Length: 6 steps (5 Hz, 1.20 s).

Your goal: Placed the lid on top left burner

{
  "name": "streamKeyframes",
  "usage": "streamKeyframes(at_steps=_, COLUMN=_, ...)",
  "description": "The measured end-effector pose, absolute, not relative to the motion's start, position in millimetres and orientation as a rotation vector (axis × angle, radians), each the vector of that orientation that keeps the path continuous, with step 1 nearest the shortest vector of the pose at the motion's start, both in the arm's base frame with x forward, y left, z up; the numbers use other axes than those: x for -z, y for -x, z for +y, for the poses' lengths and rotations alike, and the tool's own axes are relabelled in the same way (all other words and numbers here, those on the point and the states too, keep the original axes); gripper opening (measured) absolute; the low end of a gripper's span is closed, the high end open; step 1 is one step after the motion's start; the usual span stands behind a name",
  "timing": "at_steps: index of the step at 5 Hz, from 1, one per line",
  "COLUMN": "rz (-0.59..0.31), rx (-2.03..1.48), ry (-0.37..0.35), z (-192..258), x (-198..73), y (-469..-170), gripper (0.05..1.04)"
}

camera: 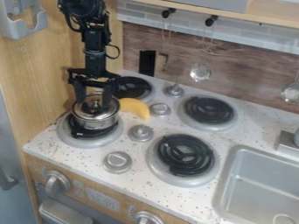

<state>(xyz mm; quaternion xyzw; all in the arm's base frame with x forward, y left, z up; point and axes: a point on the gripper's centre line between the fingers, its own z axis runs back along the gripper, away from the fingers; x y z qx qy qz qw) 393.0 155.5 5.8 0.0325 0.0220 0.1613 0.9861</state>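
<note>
The gripper (93,103) hangs straight down at the upper left, over a small silver pot (96,121). Its fingers are apart, one on each side of the knob on the metal lid (89,112). That lid lies on top of the pot, partly covered by the fingers. Beneath the pot is the front left burner (81,139) with its black coil. Behind the pot is the back left burner (133,88), partly hidden by the arm.
A yellow banana-like toy (135,107) lies right beside the pot. Several silver knobs (140,132) stand between the burners. Two more burners (207,110) are to the right, then a grey sink (260,183). A wooden wall (35,87) borders the left side.
</note>
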Motion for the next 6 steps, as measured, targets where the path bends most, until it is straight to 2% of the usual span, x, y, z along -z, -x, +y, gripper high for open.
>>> streamKeyframes(at_steps=1, rz=0.045, rx=-0.308, ry=-0.071, z=155, x=-6, y=-393, gripper=0.380)
streamKeyframes(at_steps=2, rz=0.028, rx=-0.294, ry=-0.063, z=148, x=-7, y=-393, gripper=0.260)
streamKeyframes(at_steps=3, rz=-0.037, rx=-0.243, ry=-0.020, z=121, x=-35, y=-393, gripper=0.241)
streamKeyframes(at_steps=4, rz=-0.129, rx=-0.107, ry=0.019, z=64, x=-76, y=-397, gripper=0.241)
streamKeyframes(at_steps=6, rz=-0.106, rx=0.159, ry=0.025, z=-33, x=-67, y=-384, gripper=0.241)
